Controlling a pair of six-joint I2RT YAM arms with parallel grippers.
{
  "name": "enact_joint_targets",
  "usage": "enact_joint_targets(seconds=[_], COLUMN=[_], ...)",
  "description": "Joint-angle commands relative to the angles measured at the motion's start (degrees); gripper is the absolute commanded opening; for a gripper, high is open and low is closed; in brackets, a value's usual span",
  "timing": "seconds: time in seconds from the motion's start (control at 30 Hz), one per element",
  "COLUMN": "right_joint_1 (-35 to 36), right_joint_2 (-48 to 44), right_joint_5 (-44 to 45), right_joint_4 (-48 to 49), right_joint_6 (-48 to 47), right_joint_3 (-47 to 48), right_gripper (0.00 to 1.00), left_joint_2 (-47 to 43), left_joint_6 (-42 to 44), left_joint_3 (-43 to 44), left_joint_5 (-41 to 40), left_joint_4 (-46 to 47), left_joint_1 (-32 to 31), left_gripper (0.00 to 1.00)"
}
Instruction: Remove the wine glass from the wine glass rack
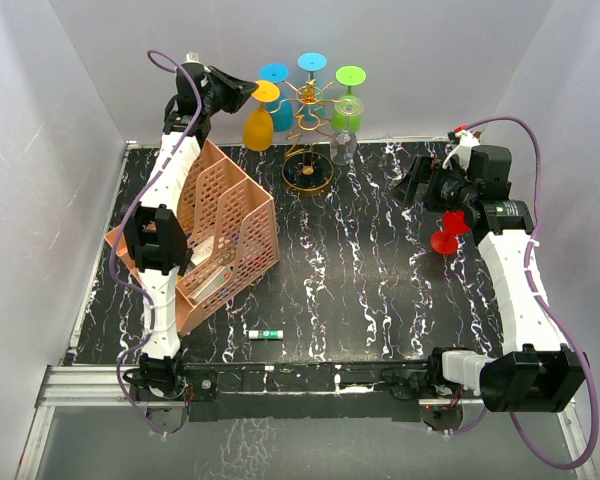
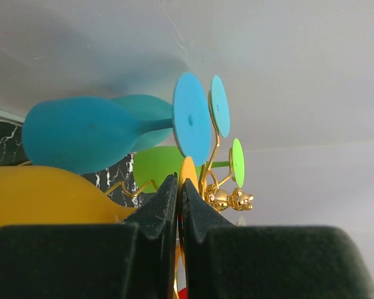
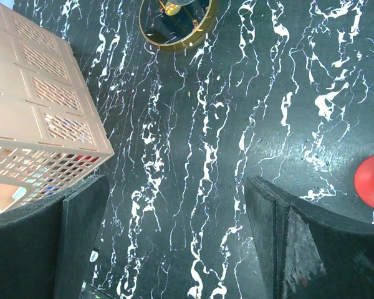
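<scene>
The gold wire wine glass rack (image 1: 308,150) stands at the back of the table, and its ring base (image 3: 174,25) shows in the right wrist view. Several coloured glasses hang upside down from it, with a clear one (image 1: 343,145) too. My left gripper (image 1: 242,92) is at the rack's top left. It is shut (image 2: 179,187) on the thin round foot (image 2: 188,169) of the yellow wine glass (image 1: 259,125), whose bowl (image 2: 43,196) hangs below. My right gripper (image 1: 420,185) hovers open (image 3: 174,193) over bare table right of the rack.
A pink mesh file organizer (image 1: 225,235) stands at the left beside the left arm, its corner (image 3: 43,118) well left of my right gripper. A red glass (image 1: 447,235) stands by the right arm. A small white tube (image 1: 265,333) lies near the front edge.
</scene>
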Motion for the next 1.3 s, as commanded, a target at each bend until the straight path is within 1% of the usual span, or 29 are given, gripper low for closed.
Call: enact_joint_targets(seconds=[0.0, 0.3, 0.43, 0.6, 0.77, 0.83, 1.0, 1.07, 1.13, 1.17, 1.27], right_joint_1=[0.3, 0.3, 0.3, 0.3, 0.3, 0.3, 0.3, 0.3, 0.3, 0.3, 0.3], right_joint_2=[-0.5, -0.1, -0.3, -1.1, -1.4, -1.4, -2.3, -3.0, -3.8, -4.1, -5.4], right_joint_5=[-0.1, -1.6, -2.3, -4.2, -7.4, -8.4, -11.3, -12.6, -13.7, -14.4, -16.7], right_joint_4=[2.1, 2.6, 2.8, 4.4, 6.4, 7.2, 11.5, 14.0, 17.1, 18.8, 24.9], right_joint_6=[0.0, 1.4, 2.1, 4.3, 7.5, 8.8, 14.0, 17.0, 20.9, 22.7, 28.8], right_joint_3=[2.3, 2.5, 2.3, 0.7, -0.3, -0.4, -2.6, -4.3, -6.4, -8.1, -12.2], right_gripper=[0.99, 0.99, 0.99, 0.99, 0.99, 0.99, 0.99, 0.99, 0.99, 0.99, 0.99], left_joint_2=[-7.6, -15.4, -19.0, -23.6, -28.3, -30.8, -36.6, -38.1, -39.2, -39.5, -39.6], left_joint_6=[-0.3, -1.3, -1.8, -2.6, -0.7, -0.8, -3.9, -6.7, -11.7, -15.8, -23.9], left_joint_3=[-1.8, -6.7, -9.0, -11.2, -10.8, -12.1, -17.4, -19.1, -22.2, -24.2, -29.6], left_joint_5=[-0.4, 0.4, 1.9, 5.5, 10.3, 11.8, 17.0, 19.4, 21.4, 22.2, 22.9], left_joint_4=[1.4, 2.0, 2.8, 4.6, 4.4, 5.1, 15.2, 20.5, 27.8, 32.0, 43.0], left_joint_1=[1.7, 6.0, 7.2, 8.3, 8.6, 8.5, 8.6, 8.4, 8.0, 7.3, 3.0], left_gripper=[0.00, 0.00, 0.00, 0.00, 0.00, 0.00, 0.00, 0.00, 0.00, 0.00, 0.00])
